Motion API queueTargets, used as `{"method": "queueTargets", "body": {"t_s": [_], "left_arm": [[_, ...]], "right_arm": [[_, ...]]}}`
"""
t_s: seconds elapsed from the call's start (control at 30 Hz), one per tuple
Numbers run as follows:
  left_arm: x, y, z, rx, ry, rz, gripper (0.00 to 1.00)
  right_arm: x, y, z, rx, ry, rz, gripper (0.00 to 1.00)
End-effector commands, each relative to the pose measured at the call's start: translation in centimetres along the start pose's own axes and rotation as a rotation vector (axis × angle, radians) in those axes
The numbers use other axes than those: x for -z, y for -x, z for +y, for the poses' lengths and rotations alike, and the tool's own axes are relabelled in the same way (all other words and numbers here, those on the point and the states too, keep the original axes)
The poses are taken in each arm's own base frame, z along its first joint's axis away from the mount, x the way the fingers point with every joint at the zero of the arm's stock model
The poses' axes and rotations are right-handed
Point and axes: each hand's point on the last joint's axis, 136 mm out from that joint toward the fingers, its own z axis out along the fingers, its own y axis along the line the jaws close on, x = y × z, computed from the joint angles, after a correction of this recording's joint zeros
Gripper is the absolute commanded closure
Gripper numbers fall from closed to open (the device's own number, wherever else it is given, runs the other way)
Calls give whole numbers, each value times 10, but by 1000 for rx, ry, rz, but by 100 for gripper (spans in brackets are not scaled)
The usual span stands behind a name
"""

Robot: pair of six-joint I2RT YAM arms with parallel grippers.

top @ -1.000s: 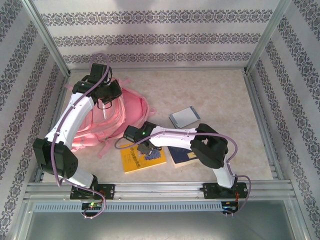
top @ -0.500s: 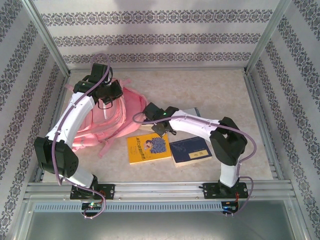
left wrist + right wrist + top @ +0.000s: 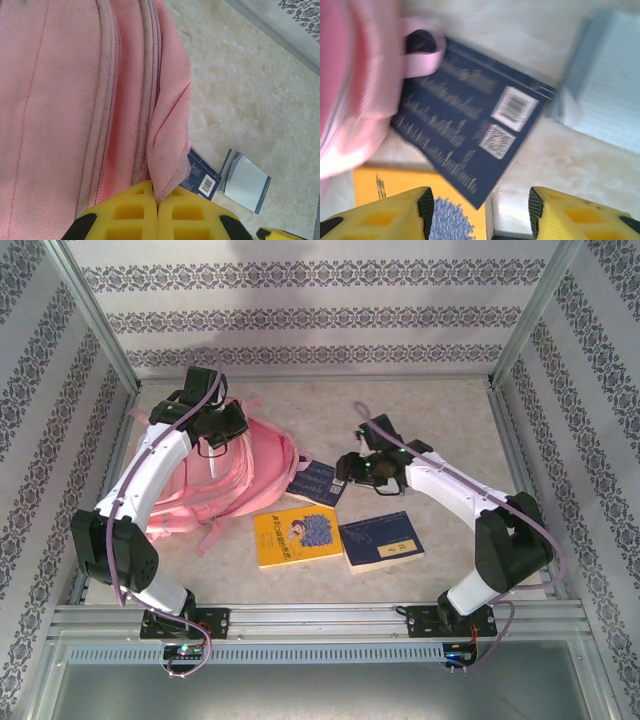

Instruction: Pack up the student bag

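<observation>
The left fingers [image 3: 125,214], yellow pads pressed together, pinch a fold of pink fabric at the edge of the bag [image 3: 65,100]; the fold rises from between them in the left wrist view. Past the fold, a navy book [image 3: 201,176] with a white barcode label pokes out from behind the bag. A pale blue pad [image 3: 246,183] lies just beside it on the marbled bench [image 3: 240,100].

The right fingers [image 3: 385,217] stand wide apart with nothing between them, hovering over the navy book. In the blurred right wrist view a pink strap loop [image 3: 422,50] from the bag rests on one corner of that book. The pale blue pad sits off the book's opposite corner, and the top of a yellow book [image 3: 370,182] shows just below it.

From above, the bag lies on the left half of the bench, toward the far side. The left arm [image 3: 150,475] arches over it, its wrist above the bag's far right part. The navy book touches the bag's right edge. The right arm [image 3: 450,490] bends in from the right, its wrist just beside the navy book. Nearer the arm bases, the yellow book and a blue book [image 3: 380,538] lie flat just beside each other, the yellow one near a trailing bag strap.
</observation>
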Motion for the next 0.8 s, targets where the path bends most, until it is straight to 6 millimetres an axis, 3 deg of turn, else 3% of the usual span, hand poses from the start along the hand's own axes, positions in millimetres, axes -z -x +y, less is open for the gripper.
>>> {"method": "queueTargets", "body": {"t_s": [0.0, 0.17, 0.5, 0.77], "left_arm": [[-5, 12, 2, 27, -8, -30, 100], [-8, 11, 2, 28, -9, -22, 100], [-11, 12, 2, 26, -3, -19, 100], [-15, 14, 1, 26, -5, -17, 100]], "right_arm": [[-19, -15, 3, -399, 133, 99, 46], [-43, -19, -6, -595, 162, 129, 46], [-74, -27, -3, -684, 193, 193, 47], [-81, -41, -8, -703, 173, 226, 48]]}}
